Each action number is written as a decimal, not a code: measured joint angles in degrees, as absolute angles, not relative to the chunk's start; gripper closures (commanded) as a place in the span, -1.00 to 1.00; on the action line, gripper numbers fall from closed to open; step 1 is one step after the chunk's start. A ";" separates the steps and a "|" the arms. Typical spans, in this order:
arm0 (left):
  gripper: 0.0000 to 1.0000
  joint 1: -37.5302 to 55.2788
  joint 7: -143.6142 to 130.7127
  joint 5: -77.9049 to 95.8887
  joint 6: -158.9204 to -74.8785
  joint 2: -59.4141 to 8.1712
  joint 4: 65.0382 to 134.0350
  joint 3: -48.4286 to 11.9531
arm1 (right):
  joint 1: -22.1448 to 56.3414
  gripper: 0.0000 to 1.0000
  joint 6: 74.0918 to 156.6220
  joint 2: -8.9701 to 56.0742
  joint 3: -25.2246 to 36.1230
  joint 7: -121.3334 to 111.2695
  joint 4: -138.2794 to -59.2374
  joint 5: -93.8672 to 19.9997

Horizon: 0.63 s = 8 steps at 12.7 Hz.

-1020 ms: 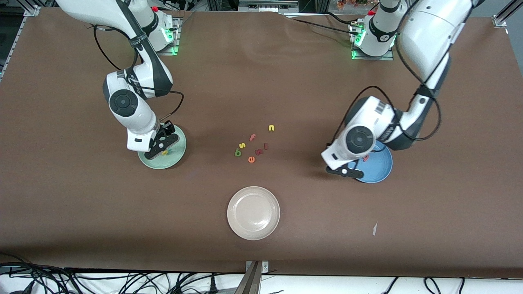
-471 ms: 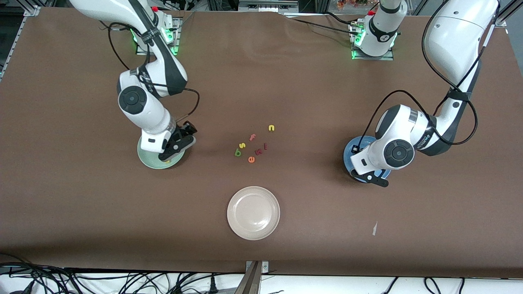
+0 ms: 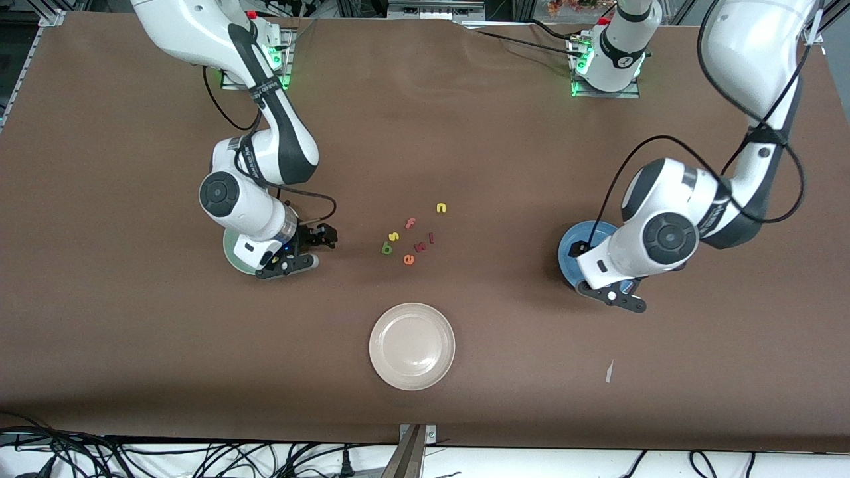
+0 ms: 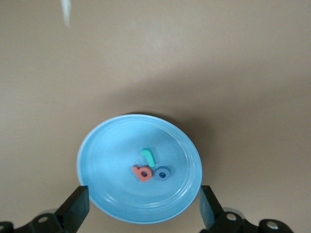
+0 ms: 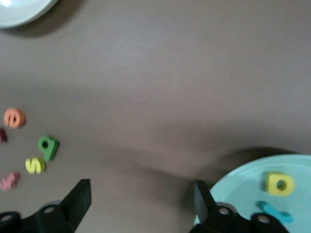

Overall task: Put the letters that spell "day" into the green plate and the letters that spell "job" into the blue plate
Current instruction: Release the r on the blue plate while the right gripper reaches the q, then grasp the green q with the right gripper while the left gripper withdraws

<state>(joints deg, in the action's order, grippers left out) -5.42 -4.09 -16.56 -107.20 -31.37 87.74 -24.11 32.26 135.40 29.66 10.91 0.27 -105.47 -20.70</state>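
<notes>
Blue plate (image 4: pixel 104 160) with j, o, b lies between wide left jaws.

The right arm comes from its base at 11 o'clock and bends down at the wrist, its pincer (image 3: pixel 302 249) low above the surface with fingers spread and nothing between them. The left arm reaches from 1 o'clock, elbow high, wrist folded downward; its pincer (image 3: pixel 614 295) hangs well above the table at 3 o'clock, fingers (image 4: pixel 75 208) wide apart and empty.
</notes>
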 measured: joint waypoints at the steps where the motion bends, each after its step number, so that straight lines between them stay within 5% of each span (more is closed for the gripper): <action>1: -1.00 -5.41 -4.05 -16.51 -105.49 -29.16 87.15 -24.55 | 34.07 -1.00 134.79 30.16 12.17 4.13 -104.61 -20.93; 8: -1.00 -5.97 -4.13 -11.24 -88.70 -19.20 74.89 -24.19 | 48.89 -1.00 131.33 36.51 20.14 33.84 -96.76 -20.69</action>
<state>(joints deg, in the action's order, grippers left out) -5.97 -4.13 -11.24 -88.70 -19.20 74.89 -24.19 48.89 131.33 36.51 20.14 33.84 -96.76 -20.69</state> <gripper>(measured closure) 0.000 0.000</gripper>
